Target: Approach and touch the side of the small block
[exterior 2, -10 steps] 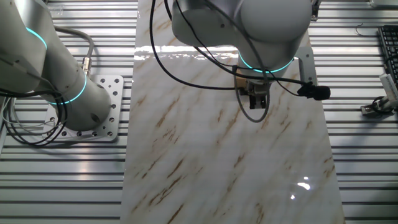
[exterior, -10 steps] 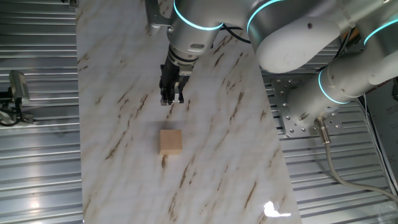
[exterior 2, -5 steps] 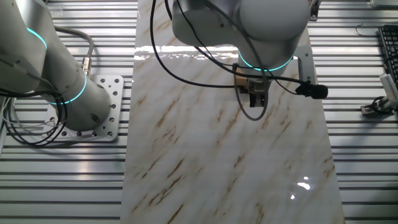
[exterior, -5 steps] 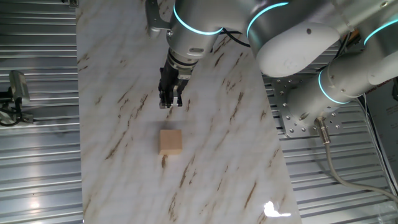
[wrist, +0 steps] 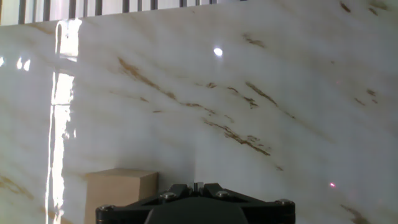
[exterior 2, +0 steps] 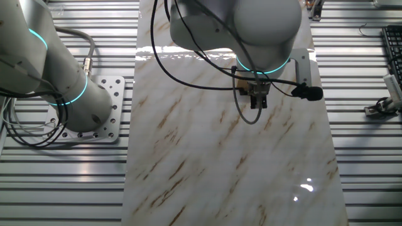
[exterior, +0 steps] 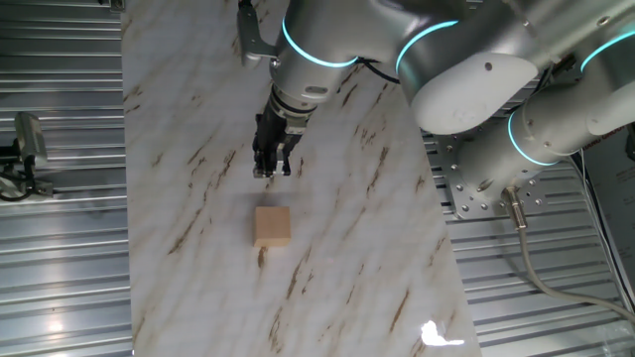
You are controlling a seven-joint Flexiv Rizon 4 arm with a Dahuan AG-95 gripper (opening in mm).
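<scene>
The small block (exterior: 272, 225) is a plain tan cube on the marble tabletop (exterior: 198, 119). My gripper (exterior: 271, 165) hangs above the table, up-table from the block, with a clear gap between them. Its dark fingers are pressed together and hold nothing. In the hand view the block (wrist: 119, 191) sits at the lower left, beside the shut gripper tip (wrist: 196, 185). In the other fixed view the gripper (exterior 2: 256, 100) shows under the wrist, and the block is partly visible behind it.
The marble slab lies on a ribbed metal bench (exterior: 60, 248). The arm's base plate (exterior: 476, 178) stands to the right of the slab. A black cable (exterior 2: 207, 63) loops from the wrist above the table. A keyboard edge (exterior 2: 392, 56) is at the far right.
My gripper has moved a little toward the block and stayed shut. The block has not moved.
</scene>
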